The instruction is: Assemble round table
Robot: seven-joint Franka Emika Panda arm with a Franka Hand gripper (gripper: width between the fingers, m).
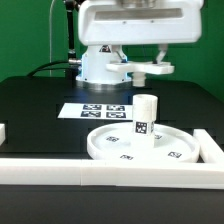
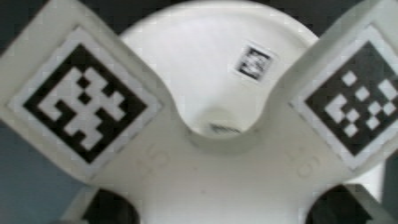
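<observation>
The large rimmed disc (image 1: 118, 147) lies flat near the table's front. The short cylindrical post (image 1: 146, 118) stands upright on it, with markers on its side. My gripper (image 1: 153, 62) hangs above and behind the post, shut on the cross-shaped piece (image 1: 143, 70). In the wrist view the cross-shaped piece (image 2: 214, 150) fills the picture, with a marker on each of two arms. My gripper (image 2: 222, 208) grips it, with one dark fingertip (image 2: 111, 205) at each side. A white rounded surface (image 2: 205, 40) with a small marker shows beyond it.
The marker board (image 1: 100, 110) lies on the black table behind the disc. Long white border rails run along the front (image 1: 110, 172), the exterior view's right (image 1: 210, 148) and left (image 1: 3, 131). The robot base (image 1: 100, 65) stands at the back.
</observation>
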